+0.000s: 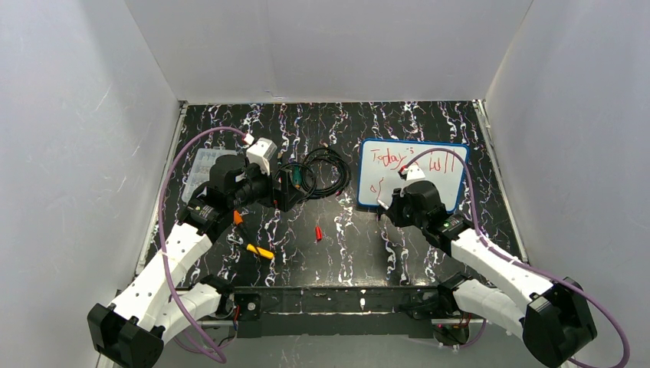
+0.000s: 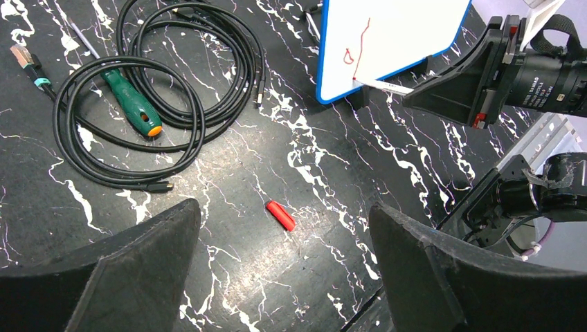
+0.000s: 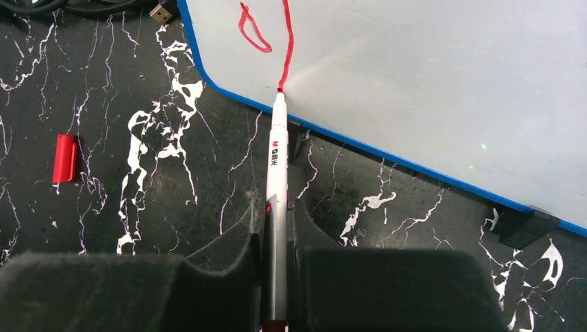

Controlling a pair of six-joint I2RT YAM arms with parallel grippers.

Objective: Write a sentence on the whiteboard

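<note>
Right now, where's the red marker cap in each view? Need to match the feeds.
Top external: the red cap sits near the picture's centre, left of and below the whiteboard.
Left wrist: red cap at lower centre, below the whiteboard.
Right wrist: red cap at far left, mid-height, left of the whiteboard.
Shared landmark: the whiteboard's blue-framed corner nearest the cap, with the red stroke on it.

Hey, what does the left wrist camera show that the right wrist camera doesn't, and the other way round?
Only left wrist: the green-handled screwdriver lying amid the whole cable coil. Only right wrist: the marker with its printed label, and where the right gripper pinches its barrel. Both: the whiteboard, the red cap, and the marker's tip at a stroke of the red sentence.
</note>
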